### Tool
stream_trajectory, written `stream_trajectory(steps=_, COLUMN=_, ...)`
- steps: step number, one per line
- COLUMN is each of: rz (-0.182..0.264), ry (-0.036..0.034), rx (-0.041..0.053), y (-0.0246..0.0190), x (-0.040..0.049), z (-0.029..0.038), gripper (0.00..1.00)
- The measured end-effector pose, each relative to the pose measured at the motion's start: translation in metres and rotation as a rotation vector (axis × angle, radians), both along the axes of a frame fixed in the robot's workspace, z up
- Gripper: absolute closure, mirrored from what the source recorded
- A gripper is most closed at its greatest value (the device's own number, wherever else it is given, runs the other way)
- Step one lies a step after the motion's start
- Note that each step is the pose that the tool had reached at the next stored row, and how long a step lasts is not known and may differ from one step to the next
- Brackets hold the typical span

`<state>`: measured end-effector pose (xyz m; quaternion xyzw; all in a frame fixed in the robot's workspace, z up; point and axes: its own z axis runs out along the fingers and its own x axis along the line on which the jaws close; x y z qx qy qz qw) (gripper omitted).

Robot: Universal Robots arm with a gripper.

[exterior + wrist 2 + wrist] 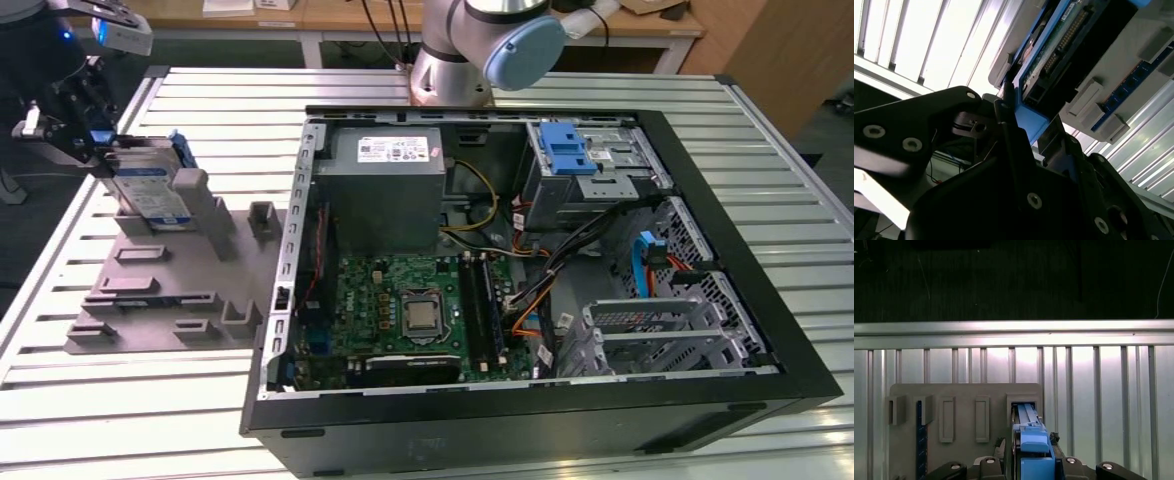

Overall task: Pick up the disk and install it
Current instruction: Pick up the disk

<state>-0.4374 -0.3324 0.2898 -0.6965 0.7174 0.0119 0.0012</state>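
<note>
While upright over the grey holder (160,290), disk (150,190) seemingly clamped in gripper (1029,125).

A slatted metal table (134,420) carries a grey parts holder (160,300) beside an open black computer case (534,425).

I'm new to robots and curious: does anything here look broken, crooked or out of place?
Nothing stands out. The silver hard drive in its blue plastic frame stands on edge in the grey slotted holder, the gripper clamped on it. The black computer case lies open, nothing spilled.
</note>
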Motion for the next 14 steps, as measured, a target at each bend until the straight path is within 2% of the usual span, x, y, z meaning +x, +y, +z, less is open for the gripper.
stream_trajectory(steps=7, rz=-0.001, ry=0.0001, rx=0.0, y=0.0, x=0.0, z=0.0001, gripper=0.57)
stream_trajectory(steps=8, rz=-0.001, ry=0.0, rx=0.0, y=0.0, x=0.0, z=0.0, gripper=0.64)
stream_trajectory(steps=14, rz=-0.001, ry=0.0002, rx=-0.0001, y=0.0, x=0.0, z=0.001, gripper=0.64)
